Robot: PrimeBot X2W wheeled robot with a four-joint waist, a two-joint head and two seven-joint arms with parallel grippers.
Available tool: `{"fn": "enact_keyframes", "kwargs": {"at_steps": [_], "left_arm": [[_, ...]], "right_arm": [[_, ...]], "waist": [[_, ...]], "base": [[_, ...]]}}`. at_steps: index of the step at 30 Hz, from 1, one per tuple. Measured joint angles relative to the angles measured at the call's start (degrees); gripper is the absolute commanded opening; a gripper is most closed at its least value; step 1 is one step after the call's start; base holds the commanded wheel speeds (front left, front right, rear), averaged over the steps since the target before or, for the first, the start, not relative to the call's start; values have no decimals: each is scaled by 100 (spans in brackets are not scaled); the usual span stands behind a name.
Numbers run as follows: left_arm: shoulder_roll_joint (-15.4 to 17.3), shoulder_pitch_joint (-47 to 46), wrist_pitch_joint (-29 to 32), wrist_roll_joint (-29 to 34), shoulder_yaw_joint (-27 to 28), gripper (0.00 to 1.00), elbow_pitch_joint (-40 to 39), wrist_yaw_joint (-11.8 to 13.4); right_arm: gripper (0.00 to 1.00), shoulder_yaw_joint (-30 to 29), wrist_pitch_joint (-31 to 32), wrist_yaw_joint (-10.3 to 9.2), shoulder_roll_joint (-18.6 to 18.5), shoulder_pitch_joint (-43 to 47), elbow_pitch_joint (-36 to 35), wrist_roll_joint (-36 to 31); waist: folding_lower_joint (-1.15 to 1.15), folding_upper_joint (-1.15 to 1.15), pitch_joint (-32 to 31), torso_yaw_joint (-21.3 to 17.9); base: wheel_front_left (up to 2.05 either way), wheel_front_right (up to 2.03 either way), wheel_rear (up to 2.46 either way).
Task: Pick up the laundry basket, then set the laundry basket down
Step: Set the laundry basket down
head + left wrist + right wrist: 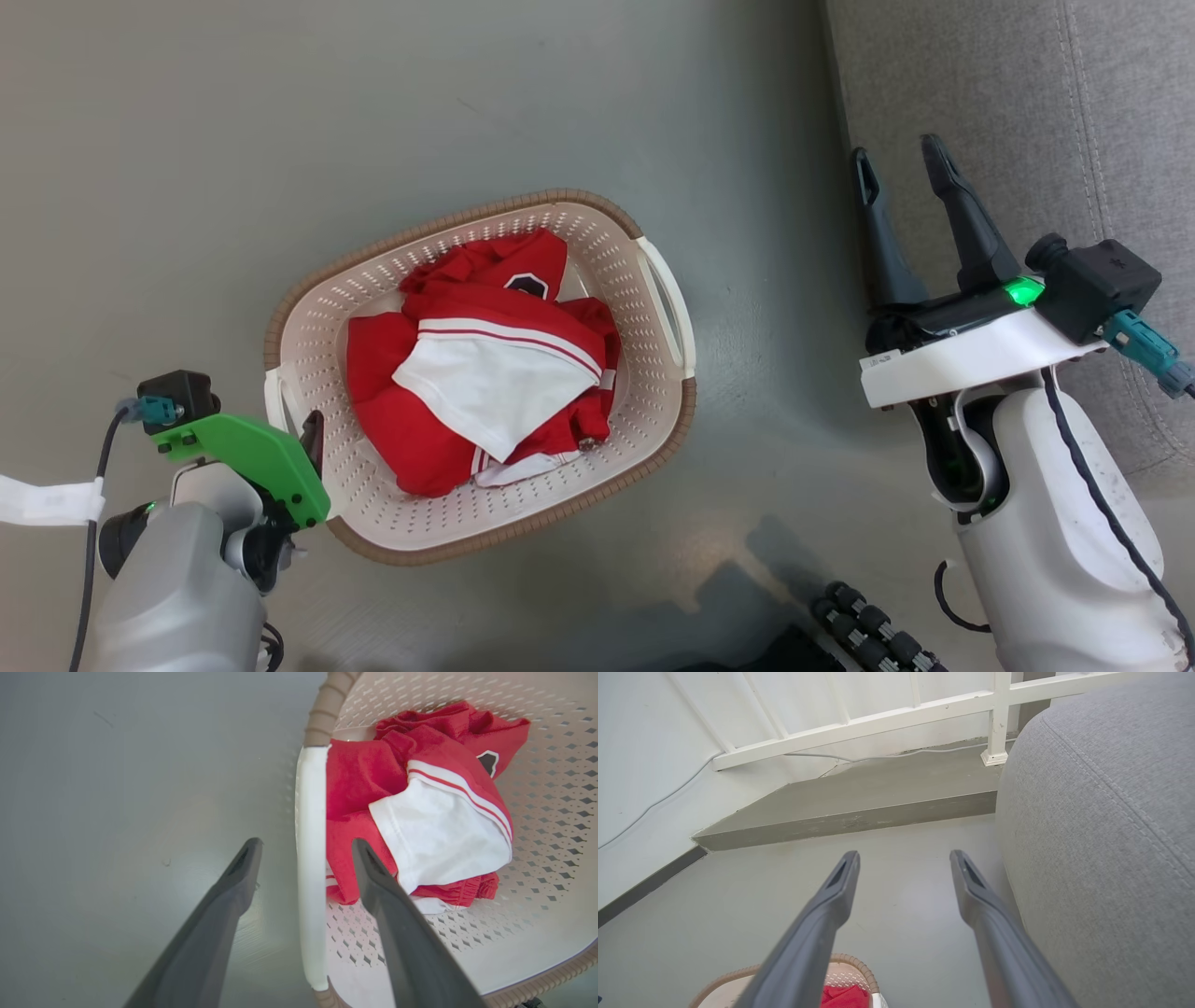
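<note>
in the head view the laundry basket (644, 401) sits on the grey floor (187, 140) with red and white clothes (485, 373) piled inside. the left end effector (306, 439) is at the basket's left end by a white handle (274, 397). it is mostly hidden under its green mount, so i cannot tell its state from here. the right end effector (898, 161) is well apart on the other side, fingers spread and empty, beside a grey sofa (1027, 112). the left wrist view shows what the head view hides: the left fingers are spread and straddle the white handle, one outside over the floor and one inside the basket next to the clothes, not clamped on anything. the right wrist view looks away from the work toward a low step (859, 807) and a white railing (878, 723), with a bit of the basket's brown rim at its bottom edge. the task looks barely begun. the reach to the handle seems made, but closing on it, lifting the basket and setting it down are all still to do.
</note>
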Motion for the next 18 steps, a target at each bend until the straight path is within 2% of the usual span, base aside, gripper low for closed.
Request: {"fn": "enact_keyframes", "kwargs": {"at_steps": [18], "left_arm": [[3, -381, 135, -4, -63, 100, 545, -12]], "right_arm": [[100, 97, 0, 1, 12, -93, 3, 57]], "waist": [[0, 0, 255, -59]], "base": [[0, 0, 0]]}}
